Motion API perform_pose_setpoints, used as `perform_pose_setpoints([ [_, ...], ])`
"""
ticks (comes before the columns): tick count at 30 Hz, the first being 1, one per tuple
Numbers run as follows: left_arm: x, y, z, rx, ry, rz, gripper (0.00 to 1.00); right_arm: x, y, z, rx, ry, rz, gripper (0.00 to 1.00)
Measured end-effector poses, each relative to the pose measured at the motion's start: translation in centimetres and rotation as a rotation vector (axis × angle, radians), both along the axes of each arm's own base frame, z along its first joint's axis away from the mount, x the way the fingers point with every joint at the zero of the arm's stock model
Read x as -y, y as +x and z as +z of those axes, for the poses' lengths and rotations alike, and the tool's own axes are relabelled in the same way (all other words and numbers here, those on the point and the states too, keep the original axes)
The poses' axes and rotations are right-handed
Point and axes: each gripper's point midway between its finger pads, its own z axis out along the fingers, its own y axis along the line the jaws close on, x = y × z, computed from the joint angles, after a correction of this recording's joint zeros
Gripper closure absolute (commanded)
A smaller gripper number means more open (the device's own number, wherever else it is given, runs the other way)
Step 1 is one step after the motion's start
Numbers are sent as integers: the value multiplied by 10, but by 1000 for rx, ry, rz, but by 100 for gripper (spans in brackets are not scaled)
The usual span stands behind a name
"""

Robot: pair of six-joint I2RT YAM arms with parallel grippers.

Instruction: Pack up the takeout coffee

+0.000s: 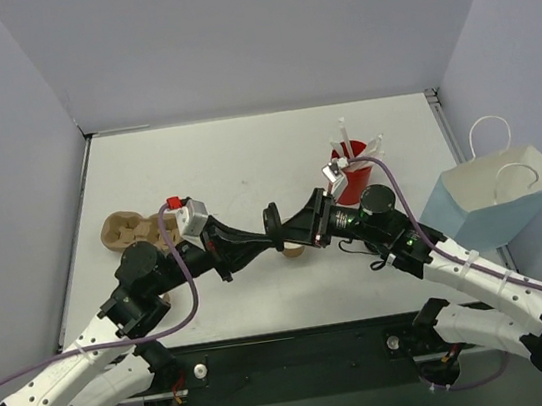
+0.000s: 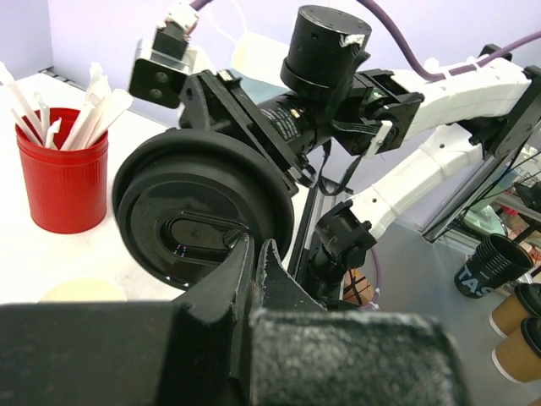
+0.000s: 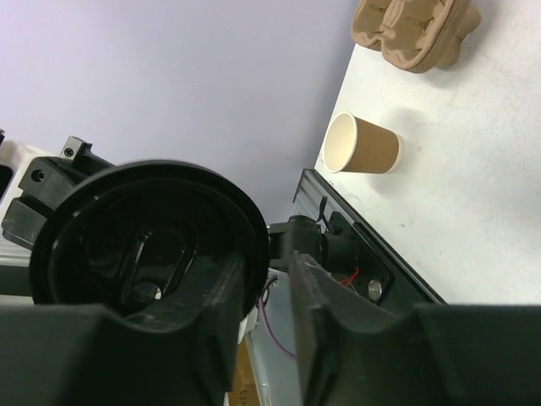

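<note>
I judged this a hand-over of the black lid (image 2: pixel 199 211), aloft at the middle of the overhead view: my left fingers (image 2: pixel 243 264) were clenched on its rim, my right fingers (image 1: pixel 307 226) slightly parted about the opposite edge. The takeout coffee cup (image 3: pixel 365 144) stood open on the worktop (image 1: pixel 244 156) just beneath them. The next move called for drawing the right fingers clear, then seating the lid squarely on the cup before it went to the blue bag (image 1: pixel 492 197) at the right edge.

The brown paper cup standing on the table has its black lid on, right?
No. The brown paper cup standing on the table has its black lid off: the right wrist view shows its open white inside, and the lid up in the air.
</note>
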Motion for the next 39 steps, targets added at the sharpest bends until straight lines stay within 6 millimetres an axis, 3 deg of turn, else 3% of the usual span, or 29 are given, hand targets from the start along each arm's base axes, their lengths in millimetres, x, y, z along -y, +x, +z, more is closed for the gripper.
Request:
perform_pose_setpoints([
  [2, -2, 1, 1, -3, -5, 13, 100, 3, -1, -3, 8, -21, -5, 49],
  [4, -5, 3, 1, -10, -3, 35, 100, 10, -2, -9, 15, -63, -27, 46],
  [7, -10, 9, -5, -39, 17, 88, 100, 26, 2, -27, 19, -197, -91, 46],
  [14, -30, 37, -32, -207, 183, 295, 100, 73, 35, -65, 78, -586, -284, 48],
  [21, -58, 57, -55, -341, 365, 499, 100, 99, 70, -122, 68, -980, -327, 51],
  [25, -81, 58, -68, -403, 438, 600, 100, 105, 78, -146, 51, -1106, -304, 52],
  [31, -112, 56, -84, -460, 513, 725, 100, 100, 86, -166, 34, -1171, -263, 53],
  [39, -135, 53, -90, -493, 530, 806, 100, 89, 92, -184, 4, -1202, -230, 68],
])
